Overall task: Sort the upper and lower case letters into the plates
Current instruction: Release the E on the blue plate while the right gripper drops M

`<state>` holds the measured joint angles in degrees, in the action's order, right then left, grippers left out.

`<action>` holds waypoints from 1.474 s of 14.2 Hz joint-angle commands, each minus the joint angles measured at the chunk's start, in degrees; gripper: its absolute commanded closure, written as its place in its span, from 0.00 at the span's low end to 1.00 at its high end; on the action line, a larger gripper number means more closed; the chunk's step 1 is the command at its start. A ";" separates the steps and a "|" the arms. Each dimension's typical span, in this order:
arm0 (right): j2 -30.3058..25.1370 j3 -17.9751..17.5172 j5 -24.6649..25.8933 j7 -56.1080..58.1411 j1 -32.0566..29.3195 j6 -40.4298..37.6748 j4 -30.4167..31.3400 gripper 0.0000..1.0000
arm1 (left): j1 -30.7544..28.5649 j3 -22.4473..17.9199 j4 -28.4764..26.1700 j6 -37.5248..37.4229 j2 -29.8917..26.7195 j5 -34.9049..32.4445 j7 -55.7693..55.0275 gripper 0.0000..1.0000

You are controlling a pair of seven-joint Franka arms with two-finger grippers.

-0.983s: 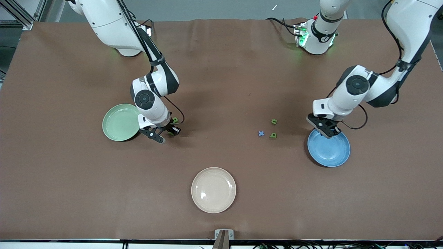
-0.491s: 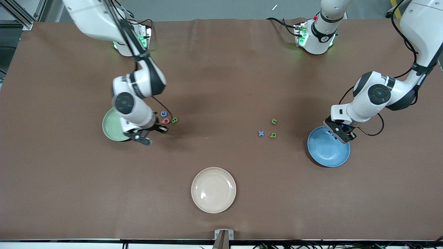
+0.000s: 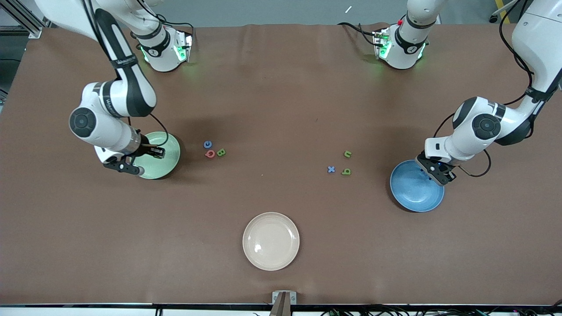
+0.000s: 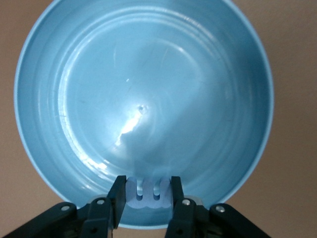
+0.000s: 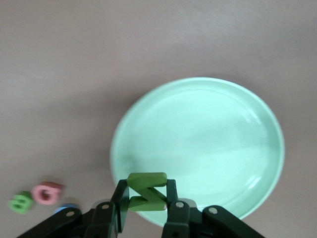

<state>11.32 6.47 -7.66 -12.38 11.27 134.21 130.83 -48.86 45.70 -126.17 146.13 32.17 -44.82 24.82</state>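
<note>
My right gripper (image 3: 151,152) hangs over the mint green plate (image 3: 169,160), shut on a green letter Z (image 5: 146,191). In the right wrist view the Z sits over the rim of that plate (image 5: 208,134). My left gripper (image 3: 439,173) hangs over the edge of the blue plate (image 3: 412,191), shut on a pale blue letter shaped like an m or w (image 4: 147,194). The blue plate (image 4: 143,99) holds no letters. On the table lie a blue c (image 3: 207,144), a red letter (image 3: 210,153) and a green B (image 3: 221,152).
A green n (image 3: 347,153), a blue x (image 3: 331,169) and another green letter (image 3: 346,171) lie between the middle of the table and the blue plate. A cream-white plate (image 3: 271,241) sits nearest the front camera.
My right gripper has carried the green Z from beside the loose letters to over the mint green plate. My left gripper has shifted slightly over the blue plate's edge.
</note>
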 commanded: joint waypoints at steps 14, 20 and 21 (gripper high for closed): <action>0.55 -1.10 -0.25 2.62 -2.93 9.33 8.58 0.00 | -0.27 5.88 1.80 -4.18 -0.79 6.14 -4.41 0.00; 0.54 -1.46 -0.43 -6.04 2.59 2.63 0.57 0.00 | 2.78 14.85 1.80 -7.00 -0.09 6.33 -29.97 0.00; 0.98 -1.37 -0.43 -10.17 4.96 3.16 0.13 0.00 | 4.98 14.86 2.06 -7.00 -0.09 6.33 -32.62 0.00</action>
<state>12.46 5.07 -7.74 -15.84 11.86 136.99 131.14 -46.83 60.17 -124.12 139.85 33.07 -39.52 -2.83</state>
